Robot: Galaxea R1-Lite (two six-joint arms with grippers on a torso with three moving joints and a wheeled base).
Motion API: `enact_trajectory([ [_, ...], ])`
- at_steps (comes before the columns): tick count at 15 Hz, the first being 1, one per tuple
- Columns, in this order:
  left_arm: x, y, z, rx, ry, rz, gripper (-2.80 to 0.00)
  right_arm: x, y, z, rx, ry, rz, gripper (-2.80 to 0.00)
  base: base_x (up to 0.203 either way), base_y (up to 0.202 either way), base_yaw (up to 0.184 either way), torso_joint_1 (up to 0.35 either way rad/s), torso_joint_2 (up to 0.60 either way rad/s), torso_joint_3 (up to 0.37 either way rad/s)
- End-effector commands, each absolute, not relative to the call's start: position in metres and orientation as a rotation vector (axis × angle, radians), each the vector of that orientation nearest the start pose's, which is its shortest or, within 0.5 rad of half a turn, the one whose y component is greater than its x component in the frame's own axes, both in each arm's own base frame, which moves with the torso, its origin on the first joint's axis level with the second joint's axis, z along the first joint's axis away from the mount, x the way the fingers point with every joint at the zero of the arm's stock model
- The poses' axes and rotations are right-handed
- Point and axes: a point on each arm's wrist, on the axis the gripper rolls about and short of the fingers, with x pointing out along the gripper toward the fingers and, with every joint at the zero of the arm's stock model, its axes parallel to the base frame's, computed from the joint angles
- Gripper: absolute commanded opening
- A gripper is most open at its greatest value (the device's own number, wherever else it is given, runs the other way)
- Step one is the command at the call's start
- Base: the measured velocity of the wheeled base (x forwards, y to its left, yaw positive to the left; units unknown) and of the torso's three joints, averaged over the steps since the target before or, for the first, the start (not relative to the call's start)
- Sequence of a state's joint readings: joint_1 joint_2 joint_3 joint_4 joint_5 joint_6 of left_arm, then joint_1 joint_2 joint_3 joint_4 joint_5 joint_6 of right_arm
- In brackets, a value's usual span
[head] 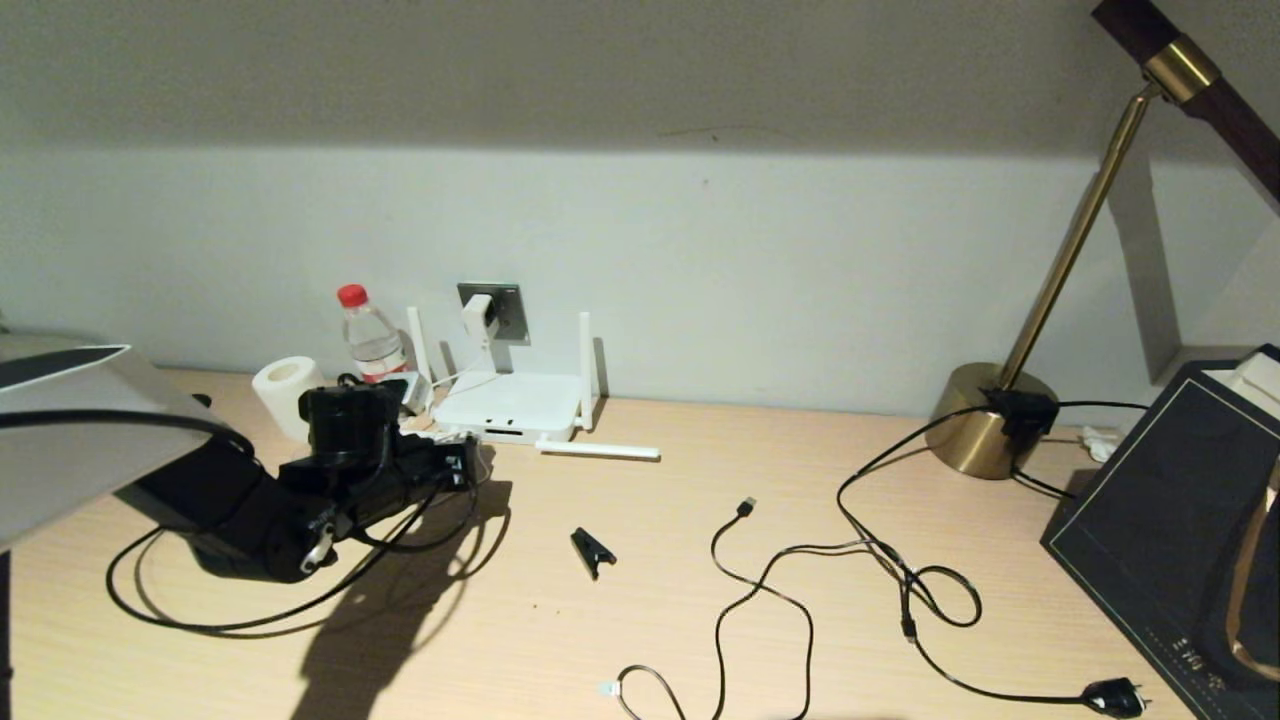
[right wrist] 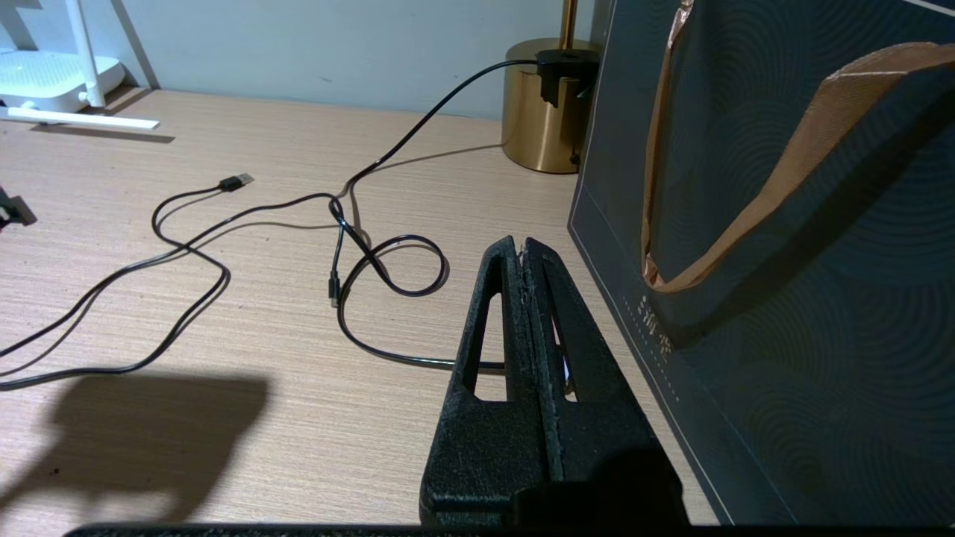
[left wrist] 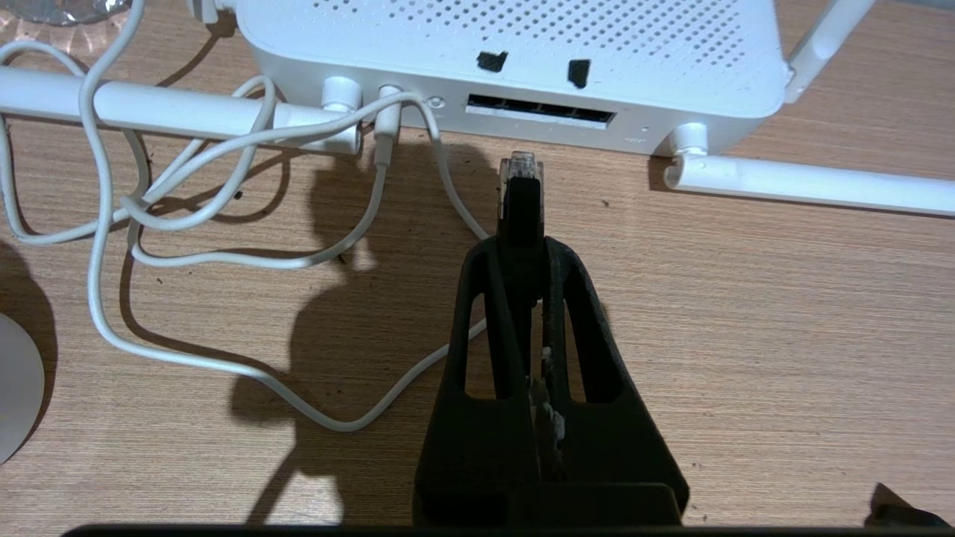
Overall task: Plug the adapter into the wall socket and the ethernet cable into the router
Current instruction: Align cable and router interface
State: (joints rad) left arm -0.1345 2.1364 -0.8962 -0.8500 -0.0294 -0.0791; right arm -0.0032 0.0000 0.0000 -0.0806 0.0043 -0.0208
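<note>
The white router (head: 512,405) lies flat against the wall, below the dark grey wall socket (head: 514,312). The white adapter (head: 478,316) sits in that socket, and its thin white cord (left wrist: 224,149) runs to the router's near side. My left gripper (left wrist: 526,250) is shut on the ethernet cable. The cable's clear plug (left wrist: 520,165) points at the router's port row (left wrist: 539,113) and stops just short of it. The black cable (head: 200,625) loops on the desk in front of the left arm. My right gripper (right wrist: 520,250) is shut and empty, low over the desk beside a dark bag.
A water bottle (head: 370,340) and a paper roll (head: 283,390) stand left of the router. A USB cable (head: 760,580), a lamp cord (head: 900,560) and a black clip (head: 592,550) lie mid-desk. The brass lamp base (head: 985,425) and a dark bag (head: 1170,500) are at the right.
</note>
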Motion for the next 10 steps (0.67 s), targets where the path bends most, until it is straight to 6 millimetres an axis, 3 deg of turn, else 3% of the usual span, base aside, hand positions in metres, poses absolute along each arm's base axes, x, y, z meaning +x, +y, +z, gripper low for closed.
enact_trajectory([
  [1, 0.3782, -0.0532, 0.0733, -0.056, 0.391, -0.148, -2.80, -0.0207, 0.0002, 0.0757, -0.022, -0.051, 0.001, -2.80, 0.000, 0.000, 0.000, 0.000, 0.00, 0.000],
  [10, 0.3745, -0.0483, 0.0734, 0.011, 0.306, -0.150, -2.80, -0.0207, 0.0002, 0.0757, -0.022, -0.051, 0.001, -2.80, 0.000, 0.000, 0.000, 0.000, 0.00, 0.000],
])
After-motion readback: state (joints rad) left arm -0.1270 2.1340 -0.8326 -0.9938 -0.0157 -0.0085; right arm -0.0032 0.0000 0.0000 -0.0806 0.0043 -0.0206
